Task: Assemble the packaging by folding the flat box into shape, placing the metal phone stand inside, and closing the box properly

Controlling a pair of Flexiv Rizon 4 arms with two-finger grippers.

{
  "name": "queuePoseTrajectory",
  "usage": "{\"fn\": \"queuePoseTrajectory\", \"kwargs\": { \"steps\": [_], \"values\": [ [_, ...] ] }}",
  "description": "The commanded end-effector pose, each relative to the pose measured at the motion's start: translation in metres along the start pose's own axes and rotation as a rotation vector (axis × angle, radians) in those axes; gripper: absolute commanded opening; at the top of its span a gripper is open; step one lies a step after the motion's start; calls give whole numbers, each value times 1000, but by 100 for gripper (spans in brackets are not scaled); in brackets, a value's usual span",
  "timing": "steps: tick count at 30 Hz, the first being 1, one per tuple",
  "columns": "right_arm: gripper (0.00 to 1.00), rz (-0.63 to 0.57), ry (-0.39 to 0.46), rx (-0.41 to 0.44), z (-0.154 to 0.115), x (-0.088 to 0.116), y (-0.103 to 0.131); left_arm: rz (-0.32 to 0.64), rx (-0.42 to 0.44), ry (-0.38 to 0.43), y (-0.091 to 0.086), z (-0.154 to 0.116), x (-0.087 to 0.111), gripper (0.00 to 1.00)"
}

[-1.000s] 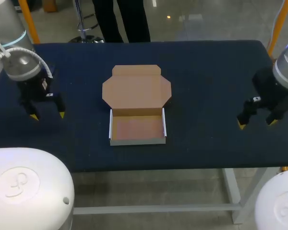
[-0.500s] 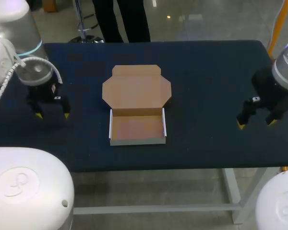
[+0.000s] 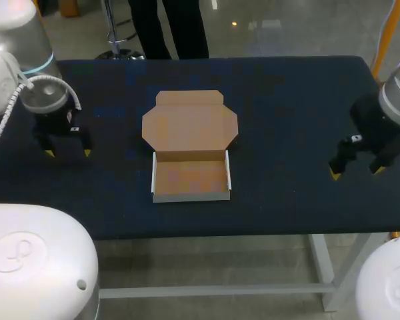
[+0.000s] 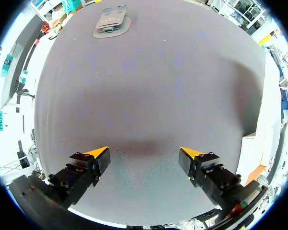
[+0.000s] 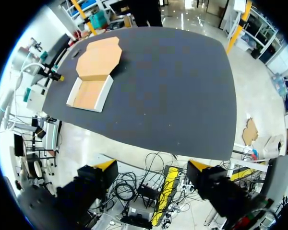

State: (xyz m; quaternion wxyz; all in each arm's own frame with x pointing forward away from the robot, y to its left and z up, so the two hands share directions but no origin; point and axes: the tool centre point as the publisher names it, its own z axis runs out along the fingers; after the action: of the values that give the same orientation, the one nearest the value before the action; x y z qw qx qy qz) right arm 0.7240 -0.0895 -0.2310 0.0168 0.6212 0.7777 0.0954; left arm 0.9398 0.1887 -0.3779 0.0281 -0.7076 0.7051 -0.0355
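Head view: dark blue table (image 3: 287, 100) across the frame, with the brown cardboard box (image 3: 191, 180) at centre, folded into a shallow tray with white outer walls, open side up. Lid (image 3: 190, 127) joined to the tray's far wall and laid flat on the cloth toward the upper middle, side flaps and tuck flap spread out. Left gripper (image 3: 67, 153) at middle left, well apart from the box, yellow tips pointing down and spread apart above bare cloth. Right gripper (image 3: 355, 172) at middle right, near the table's right edge, also well apart from the box, fingers parted and touching nothing. Left wrist view: left gripper (image 4: 146, 153) wide open over plain tabletop, its two yellow tips far from each other. Far ahead of the fingers, close to the table's far edge, the metal phone stand (image 4: 111, 23), a small grey piece resting on the cloth, well apart from the gripper. Right wrist view: right gripper (image 5: 152, 166) open, tips parted, gripping nothing. Tabletop stretching away ahead of the fingers, with the box (image 5: 90, 93) far ahead and off to one side, tray nearer the gripper, lid beyond it. Just past the box, a yellow tip of the left gripper (image 5: 59, 77).
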Motion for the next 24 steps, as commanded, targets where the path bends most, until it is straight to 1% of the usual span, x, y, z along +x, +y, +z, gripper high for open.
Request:
{"fn": "queuePoseTrajectory", "kwargs": {
  "steps": [1,11,24],
  "values": [
    [100,0,-10,-80,2,3,-7,-2,-23,2,-16,9,-3,100],
    [100,0,-10,-80,2,3,-7,-8,-26,11,-38,13,-11,100],
    [100,0,-10,-80,2,3,-7,-2,-35,27,-63,16,-32,100]
  ]
}}
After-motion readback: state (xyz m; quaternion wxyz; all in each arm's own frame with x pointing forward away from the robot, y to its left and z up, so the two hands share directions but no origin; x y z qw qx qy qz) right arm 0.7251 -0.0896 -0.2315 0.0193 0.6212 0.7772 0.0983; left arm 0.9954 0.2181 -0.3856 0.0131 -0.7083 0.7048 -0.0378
